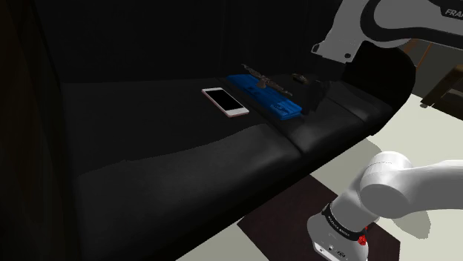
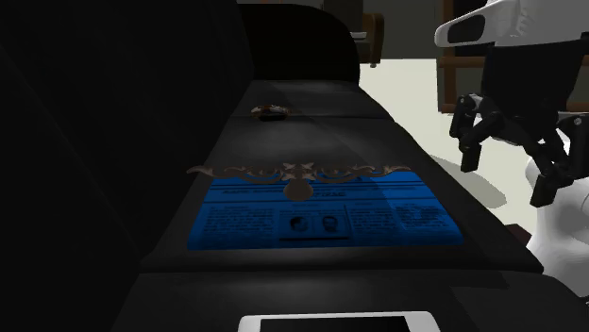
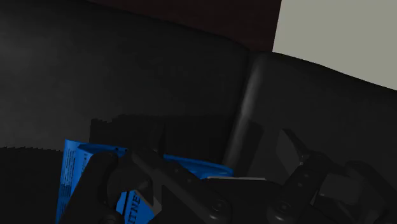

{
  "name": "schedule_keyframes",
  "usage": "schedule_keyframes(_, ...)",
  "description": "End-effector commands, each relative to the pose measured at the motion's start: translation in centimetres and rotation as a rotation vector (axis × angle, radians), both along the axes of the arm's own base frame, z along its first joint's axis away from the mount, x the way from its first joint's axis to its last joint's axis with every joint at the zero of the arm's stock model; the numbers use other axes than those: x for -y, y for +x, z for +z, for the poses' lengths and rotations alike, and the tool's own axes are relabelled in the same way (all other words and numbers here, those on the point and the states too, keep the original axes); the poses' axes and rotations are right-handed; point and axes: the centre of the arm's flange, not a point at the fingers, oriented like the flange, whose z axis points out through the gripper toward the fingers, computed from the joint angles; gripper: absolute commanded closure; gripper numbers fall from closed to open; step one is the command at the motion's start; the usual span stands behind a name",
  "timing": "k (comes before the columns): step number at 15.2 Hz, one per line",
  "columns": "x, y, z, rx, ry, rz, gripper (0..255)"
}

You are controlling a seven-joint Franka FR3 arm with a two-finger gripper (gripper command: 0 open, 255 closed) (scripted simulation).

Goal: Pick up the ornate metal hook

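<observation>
**Item:** ornate metal hook (image 2: 300,173). A long, flat bar of brownish scrollwork with a cross-shaped centre and a round boss just below it.

**Location:** on the seat of the black sofa (image 1: 148,148). It lies flat across the far edge of a blue leaflet (image 2: 321,219), partly on the leaflet and partly on the cushion. In the shoulder view it sits near the middle of the seat, toward the back, beyond the white phone (image 1: 225,101). A small dark object (image 2: 274,113) lies farther along the seat, too dim to identify.

**Jaws:** apart and holding nothing. In the second exterior view they hang to the right of the hook, over the sofa's outer edge and well apart from the hook.

**Handling, as judged:**
- Stiff, and probably light for its length.
- Hard and likely smooth, so it may slip under a loose pinch.
- Not fragile, though the thin scroll tips look like the weakest parts.
- It lies very low on a soft cushion, so the fingertips must press into the padding on either side of it.

**Where to take hold:** across the narrow width at the centre, by the cross and boss. There the piece should balance and the metal looks thickest. A grip near either end would let the bar tip.

**Caution:** the leaflet under it could be pinched and lifted with it.
</observation>
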Motion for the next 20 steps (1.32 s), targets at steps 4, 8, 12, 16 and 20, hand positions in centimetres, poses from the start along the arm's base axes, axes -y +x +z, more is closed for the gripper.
schedule_keyframes(4, 0.5, 3.7, 0.4, 0.009, -0.026, -0.034, 0)
schedule_keyframes(8, 1.4, 8.5, 0.9, 0.020, -0.061, -0.078, 0)
schedule_keyframes(12, 2.5, 13.3, 1.6, 0.031, -0.096, -0.123, 0)
schedule_keyframes(16, 3.8, 18.0, 2.3, 0.043, -0.131, -0.168, 0)
schedule_keyframes(20, 5.2, 22.6, 3.2, 0.054, -0.166, -0.212, 0)
